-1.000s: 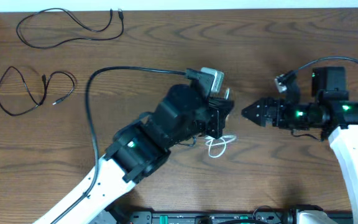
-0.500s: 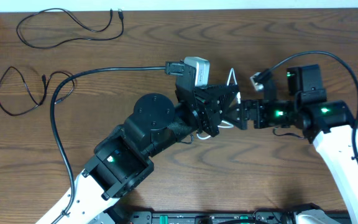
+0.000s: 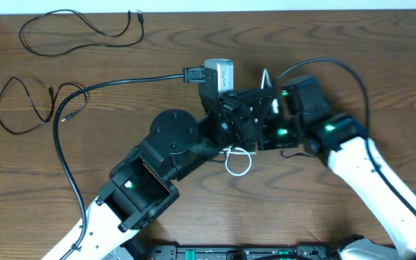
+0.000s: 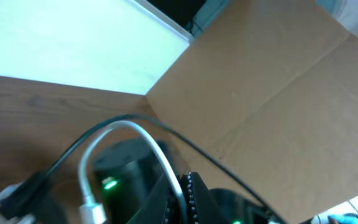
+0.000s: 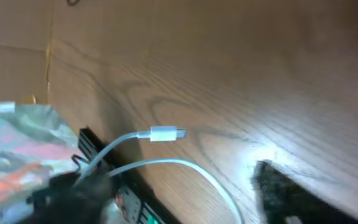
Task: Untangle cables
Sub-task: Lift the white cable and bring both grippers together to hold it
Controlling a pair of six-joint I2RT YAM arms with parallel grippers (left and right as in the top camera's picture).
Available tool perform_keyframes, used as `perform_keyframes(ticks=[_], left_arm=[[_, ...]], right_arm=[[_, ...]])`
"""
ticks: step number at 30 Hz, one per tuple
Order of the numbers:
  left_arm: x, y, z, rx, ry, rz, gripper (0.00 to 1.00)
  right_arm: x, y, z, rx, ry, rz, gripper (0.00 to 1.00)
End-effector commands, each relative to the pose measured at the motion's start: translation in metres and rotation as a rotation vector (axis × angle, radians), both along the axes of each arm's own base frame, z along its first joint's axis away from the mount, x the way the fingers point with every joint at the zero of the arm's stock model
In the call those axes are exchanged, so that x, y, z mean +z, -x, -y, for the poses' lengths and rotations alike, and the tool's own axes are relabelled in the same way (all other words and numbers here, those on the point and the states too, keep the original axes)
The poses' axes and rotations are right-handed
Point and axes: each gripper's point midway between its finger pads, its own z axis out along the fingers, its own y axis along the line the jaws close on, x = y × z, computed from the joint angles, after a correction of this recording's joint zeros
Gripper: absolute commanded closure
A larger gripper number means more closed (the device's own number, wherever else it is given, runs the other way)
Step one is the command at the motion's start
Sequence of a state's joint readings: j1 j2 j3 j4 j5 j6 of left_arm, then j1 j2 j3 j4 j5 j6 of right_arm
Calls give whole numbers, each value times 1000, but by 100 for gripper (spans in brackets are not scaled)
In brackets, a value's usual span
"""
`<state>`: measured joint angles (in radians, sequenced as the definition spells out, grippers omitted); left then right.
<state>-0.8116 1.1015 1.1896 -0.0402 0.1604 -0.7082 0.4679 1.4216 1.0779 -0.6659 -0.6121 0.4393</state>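
Here, my left gripper (image 3: 264, 107) and right gripper (image 3: 263, 137) crowded together, white cable (image 5: 163, 133) at their tips, whether either is clamped I cannot tell, black cables (image 3: 22, 30) far left.

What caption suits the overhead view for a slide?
Both arms meet over the thin white cable; two thin black cables lie separate at the wooden table's left.

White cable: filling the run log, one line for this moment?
thin white cable: bunched between left arm and right arm, one plug free | two thin black cords: spread apart, far left
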Motion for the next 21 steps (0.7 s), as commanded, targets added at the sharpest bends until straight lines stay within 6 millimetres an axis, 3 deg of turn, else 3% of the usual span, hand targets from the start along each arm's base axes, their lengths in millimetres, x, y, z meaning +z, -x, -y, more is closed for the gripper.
perform_keyframes(ticks=[1,2,4,5,8,10,11,13,16,19,21], left_arm=[[22,-3,-16,73,46,33,93],[24,-2,-19,82,50,38,93],[30,-3,-32,126,59,47,93],[31,-5,-40,152,57,45,93],[24,-11,-86,318,16,14,93],[22,-10,-99,355,5,4,92],[23,-8,-104,364,6,2,93],[26,-6,-108,369,15,9,93],[26,-6,-108,370,30,-3,92],[23,-8,-106,371,41,-27,93],[22,-10,-105,372,69,-59,93]], right_arm=[[-25,-2,-4,-15,85,-34,71],[-31,-2,-3,-18,104,-44,84],[-41,-3,2,-40,144,-67,99],[-45,-4,6,-61,165,-77,99],[-54,-11,33,-152,251,-100,99],[-49,-12,34,-139,220,-98,99],[-42,-11,28,-94,167,-85,96],[-17,-3,5,55,-18,-50,79],[16,11,-18,208,-238,-27,48],[28,18,-29,266,-308,-16,28],[29,20,-34,287,-311,7,21]])
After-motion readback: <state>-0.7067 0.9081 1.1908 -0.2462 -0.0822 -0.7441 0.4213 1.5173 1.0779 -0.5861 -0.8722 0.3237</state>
